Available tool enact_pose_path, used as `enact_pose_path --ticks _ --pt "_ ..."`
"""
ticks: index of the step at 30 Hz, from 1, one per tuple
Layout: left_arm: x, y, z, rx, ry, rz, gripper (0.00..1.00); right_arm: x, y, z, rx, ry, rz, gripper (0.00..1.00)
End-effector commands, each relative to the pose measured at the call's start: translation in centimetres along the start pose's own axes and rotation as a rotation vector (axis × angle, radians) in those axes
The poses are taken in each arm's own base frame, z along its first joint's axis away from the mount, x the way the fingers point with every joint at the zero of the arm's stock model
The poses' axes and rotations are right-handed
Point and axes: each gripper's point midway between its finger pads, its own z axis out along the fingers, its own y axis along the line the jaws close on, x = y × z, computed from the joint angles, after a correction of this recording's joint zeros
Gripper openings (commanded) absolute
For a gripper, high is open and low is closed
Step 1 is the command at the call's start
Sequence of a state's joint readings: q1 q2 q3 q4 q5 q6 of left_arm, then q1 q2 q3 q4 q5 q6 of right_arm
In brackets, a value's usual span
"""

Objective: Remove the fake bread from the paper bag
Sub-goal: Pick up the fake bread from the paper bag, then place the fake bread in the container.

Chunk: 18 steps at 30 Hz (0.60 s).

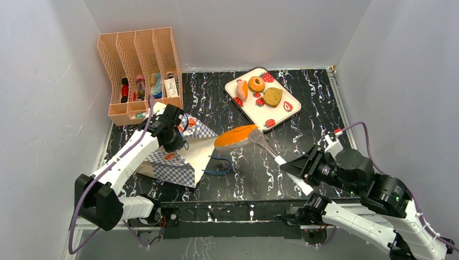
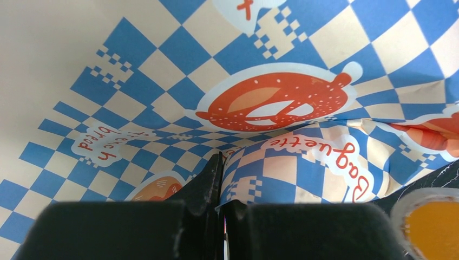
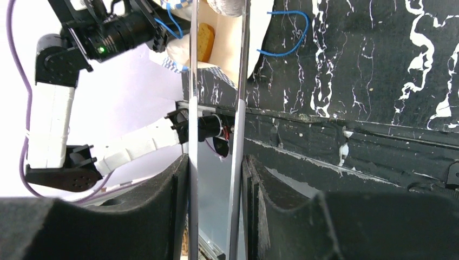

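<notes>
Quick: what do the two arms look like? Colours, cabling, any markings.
Both the left arm and right arm: white links, black joint housings, black fingers. A purple cable runs along each. A small green light glows on the left arm's wrist; a red tip sits where the right arm's cable plugs in.

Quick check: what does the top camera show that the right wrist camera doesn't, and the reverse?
Top only: the tray holding donut, roll and toast, plus the file rack. Right wrist only: the tongs' two blades clamped side by side in the right end effector. Both: the paper bag, its blue cord, the left arm.
</notes>
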State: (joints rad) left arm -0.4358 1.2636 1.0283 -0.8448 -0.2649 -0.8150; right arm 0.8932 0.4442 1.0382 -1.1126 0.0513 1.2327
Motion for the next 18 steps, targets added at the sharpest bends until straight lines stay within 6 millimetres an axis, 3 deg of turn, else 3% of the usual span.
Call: enact_pose_path --ticks 1,11,18 --pt "0.7 0.4 0.6 -0.012 0.019 0.028 0.0 -3.5 3.7 -2.8 -0.131 -0.157 0.069 0.0" --pt "1.6 -0.2 1.0 0.04 0.048 0.051 0.0 -6.4 5.1 -3.1 -0.166 -0.299 0.108 0.0" --pt "1.3 -0.7 0.2 0.08 0.045 0.074 0.0 -7.4 6.8 -0.3 -0.171 -0.348 0.094 0.0"
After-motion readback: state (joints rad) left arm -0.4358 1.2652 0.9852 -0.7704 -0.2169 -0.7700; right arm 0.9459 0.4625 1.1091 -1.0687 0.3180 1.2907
